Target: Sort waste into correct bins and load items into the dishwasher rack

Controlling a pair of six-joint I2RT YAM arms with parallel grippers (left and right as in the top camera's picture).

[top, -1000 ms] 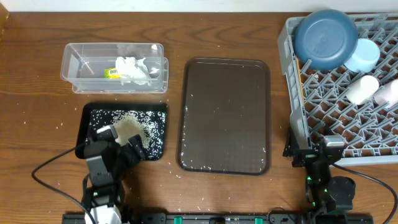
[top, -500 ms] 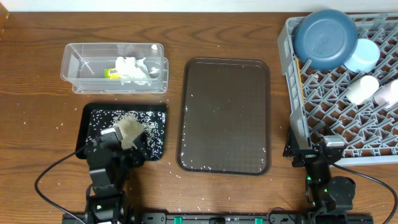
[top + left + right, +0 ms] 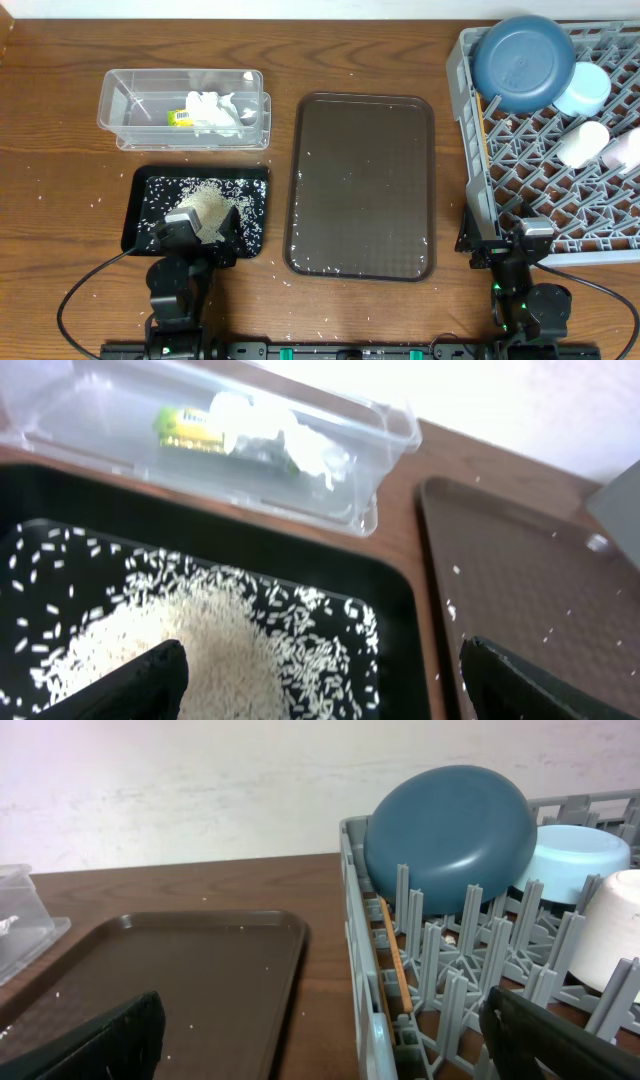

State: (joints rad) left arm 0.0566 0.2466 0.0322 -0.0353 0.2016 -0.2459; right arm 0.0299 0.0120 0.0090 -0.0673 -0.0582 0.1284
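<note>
Rice (image 3: 207, 207) in black tray (image 3: 150, 188), left hand (image 3: 198, 233) spread over near edge; right hand (image 3: 510, 240) spread by rack (image 3: 470, 150).

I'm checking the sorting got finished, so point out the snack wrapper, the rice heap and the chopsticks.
snack wrapper (image 3: 188, 428), left wrist view, on its yellow-green printed face.
rice heap (image 3: 210, 650), left wrist view, on the dense middle of the pile.
chopsticks (image 3: 393, 955), right wrist view, halfway along the wooden shaft.
</note>
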